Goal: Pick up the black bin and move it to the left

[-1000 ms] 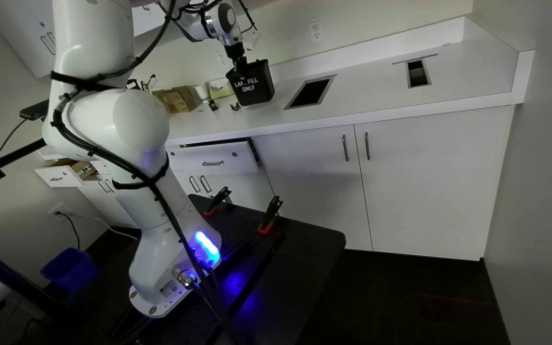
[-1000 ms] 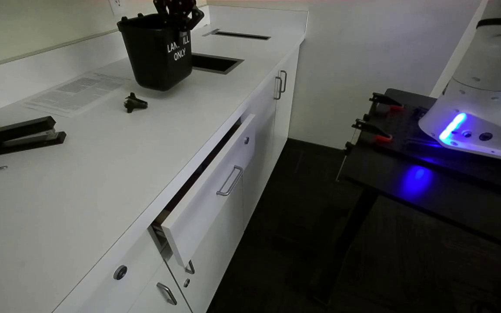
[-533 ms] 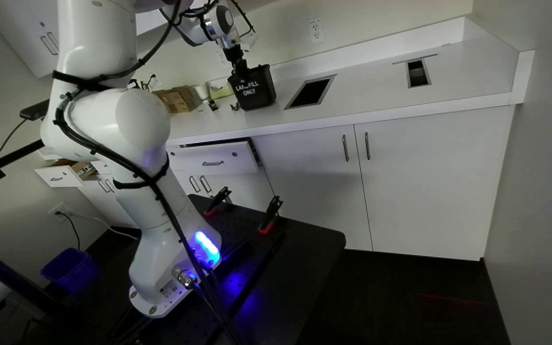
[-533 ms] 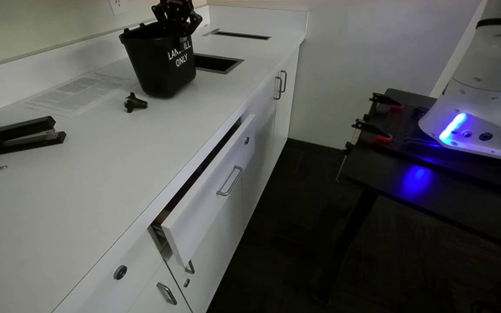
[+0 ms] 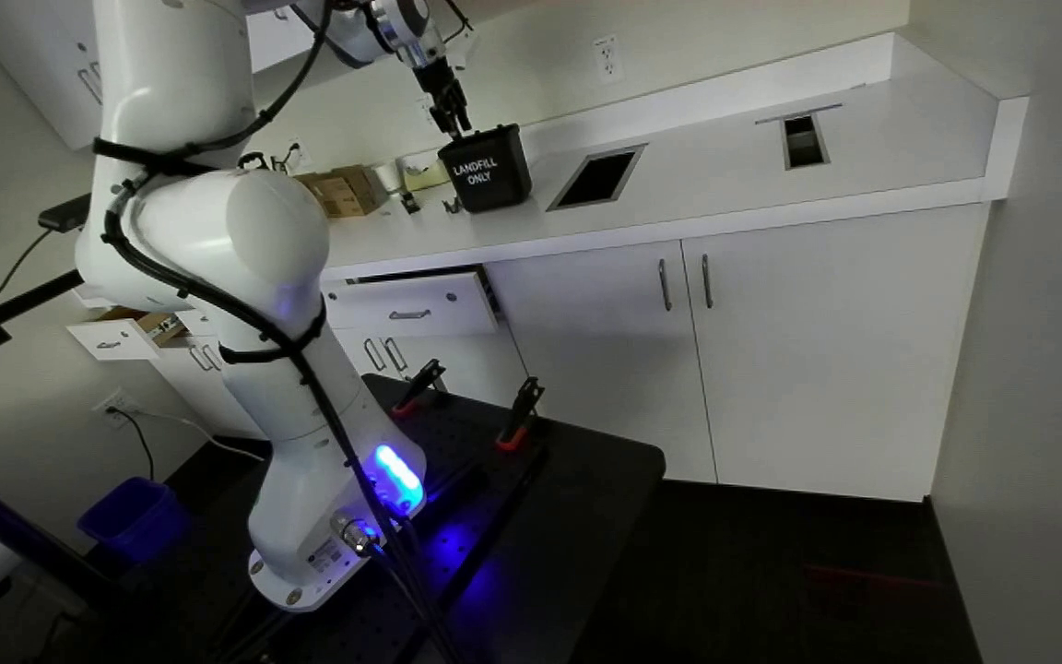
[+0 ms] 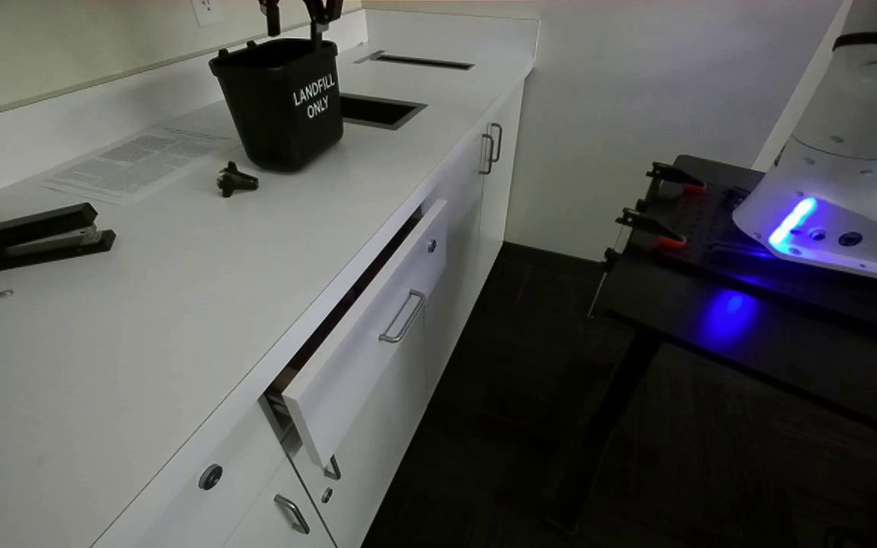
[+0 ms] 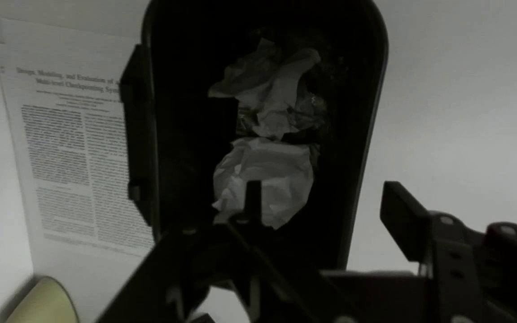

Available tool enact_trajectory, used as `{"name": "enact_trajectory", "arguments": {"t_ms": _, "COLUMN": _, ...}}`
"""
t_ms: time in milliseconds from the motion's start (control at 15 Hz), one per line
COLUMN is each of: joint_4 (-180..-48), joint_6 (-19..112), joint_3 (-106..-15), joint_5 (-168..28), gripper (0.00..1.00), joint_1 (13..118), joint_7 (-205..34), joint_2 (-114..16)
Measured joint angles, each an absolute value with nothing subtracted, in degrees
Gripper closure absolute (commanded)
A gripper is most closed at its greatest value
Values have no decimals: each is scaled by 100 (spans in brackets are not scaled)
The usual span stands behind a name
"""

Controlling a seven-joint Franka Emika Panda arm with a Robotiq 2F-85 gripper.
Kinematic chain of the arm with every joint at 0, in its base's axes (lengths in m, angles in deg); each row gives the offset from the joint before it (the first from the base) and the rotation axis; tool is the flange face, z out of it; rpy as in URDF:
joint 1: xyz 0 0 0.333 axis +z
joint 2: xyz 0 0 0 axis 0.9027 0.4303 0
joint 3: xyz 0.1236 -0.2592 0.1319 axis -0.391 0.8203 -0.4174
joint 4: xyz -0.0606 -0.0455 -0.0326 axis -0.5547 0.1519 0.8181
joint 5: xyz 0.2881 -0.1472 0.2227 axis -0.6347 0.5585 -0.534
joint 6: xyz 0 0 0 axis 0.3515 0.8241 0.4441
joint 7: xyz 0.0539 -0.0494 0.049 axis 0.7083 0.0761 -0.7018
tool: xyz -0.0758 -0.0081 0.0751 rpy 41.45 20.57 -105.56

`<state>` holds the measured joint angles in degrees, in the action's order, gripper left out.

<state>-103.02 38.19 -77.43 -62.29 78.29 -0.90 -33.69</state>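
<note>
The black bin (image 6: 275, 114) stands upright on the white counter, with white "LANDFILL ONLY" lettering on its side; an exterior view shows it left of a rectangular counter opening (image 5: 597, 177). Just above its rim is my gripper (image 6: 295, 29), jaws spread and holding nothing. In the wrist view the gripper (image 7: 326, 211) has one finger over the inside of the bin (image 7: 182, 134) and the other outside its wall, with gaps on both sides of that wall. Crumpled white paper (image 7: 267, 170) lies inside. Part of the bin's near end is hidden behind the gripper.
A staple remover (image 6: 237, 181) sits close to the bin, with printed sheets (image 6: 134, 164) by the backsplash. Farther along lie a black stapler (image 6: 27, 236) and a cardboard box (image 5: 337, 191). Below the counter edge a drawer (image 6: 366, 327) stands pulled out.
The bin came down onto the counter during the first half second and has stayed put since. My gripper has opened, let go of the wall and risen clear of the rim.
</note>
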Motion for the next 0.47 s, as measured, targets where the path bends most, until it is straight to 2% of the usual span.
{"name": "enact_trajectory", "arguments": {"t_ms": 467, "joint_4": -10423, "joint_6": 2215, "joint_3": -7859, "joint_5": -6207, "gripper": 0, "joint_1": 8030, "joint_7": -166, "joint_2": -4598}}
